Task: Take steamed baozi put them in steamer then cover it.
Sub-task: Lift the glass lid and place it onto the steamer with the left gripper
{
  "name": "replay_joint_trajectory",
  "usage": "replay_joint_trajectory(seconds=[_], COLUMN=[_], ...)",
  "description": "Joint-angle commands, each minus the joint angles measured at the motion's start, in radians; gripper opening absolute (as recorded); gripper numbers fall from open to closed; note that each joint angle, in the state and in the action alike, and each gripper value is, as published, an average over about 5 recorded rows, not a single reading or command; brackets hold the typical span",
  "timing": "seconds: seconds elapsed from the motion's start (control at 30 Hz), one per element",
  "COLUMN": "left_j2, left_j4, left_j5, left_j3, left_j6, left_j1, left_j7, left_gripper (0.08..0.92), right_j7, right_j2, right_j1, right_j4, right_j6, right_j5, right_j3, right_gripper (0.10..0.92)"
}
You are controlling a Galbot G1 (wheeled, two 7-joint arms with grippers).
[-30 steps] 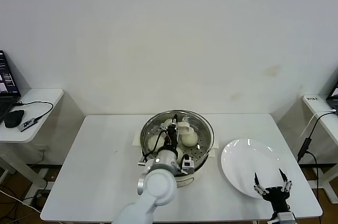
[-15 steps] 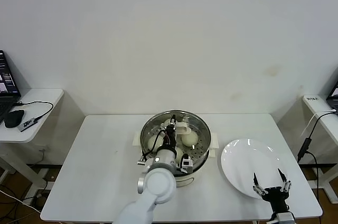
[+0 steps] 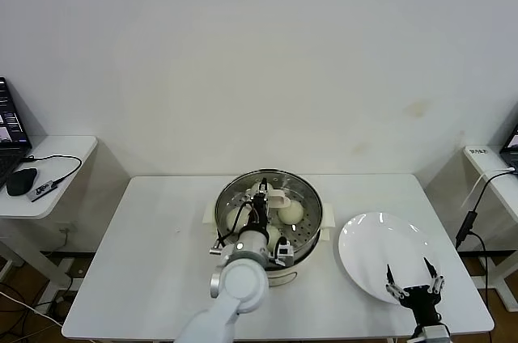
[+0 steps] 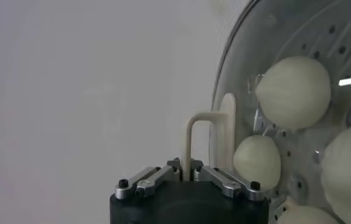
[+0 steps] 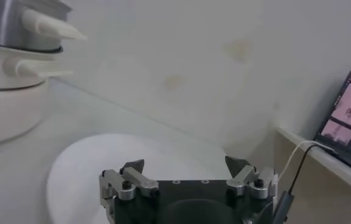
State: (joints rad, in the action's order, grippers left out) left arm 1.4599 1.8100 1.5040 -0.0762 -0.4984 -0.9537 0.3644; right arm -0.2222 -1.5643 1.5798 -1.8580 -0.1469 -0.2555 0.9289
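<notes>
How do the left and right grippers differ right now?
1. The left gripper has its jaws shut on the lid handle; the right gripper has its jaws wide open and holds nothing.
2. The left gripper is over the steamer, with the lid above the baozi; the right gripper hangs at the near edge of the plate.
Both point away from the robot.

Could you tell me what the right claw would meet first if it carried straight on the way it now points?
Probably the white plate: the open right claw sits low at its near edge, aimed across it. Beyond that, the table and wall; depth is unclear.
</notes>
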Motion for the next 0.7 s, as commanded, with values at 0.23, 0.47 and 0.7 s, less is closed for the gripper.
replay_joint_trajectory(seconds=[0.23, 0.47, 0.7], left_j2=[0.007, -0.025, -0.099], left_j4=[0.019, 0.107, 0.265], left_j5=[-0.012, -0.034, -0.092], left_j3=[0.009, 0.009, 0.002], left_j6=[0.006, 0.017, 0.027], left_j1=[-0.022, -0.09, -0.214], left_j7=[-0.039, -0.06, -0.089], left_gripper=[0.199, 0.397, 0.605], right_j7=[-0.001, 0.0, 0.001], right_j2=[0.007, -0.001, -0.002], right_j1=[-0.001, -0.005, -0.004], right_j4=[0.002, 0.008, 0.014], right_j6=[-0.002, 0.0, -0.002], right_j5=[0.005, 0.002, 0.005], right_j3=[-0.001, -0.006, -0.009], right_gripper=[0.823, 0.823, 0.823])
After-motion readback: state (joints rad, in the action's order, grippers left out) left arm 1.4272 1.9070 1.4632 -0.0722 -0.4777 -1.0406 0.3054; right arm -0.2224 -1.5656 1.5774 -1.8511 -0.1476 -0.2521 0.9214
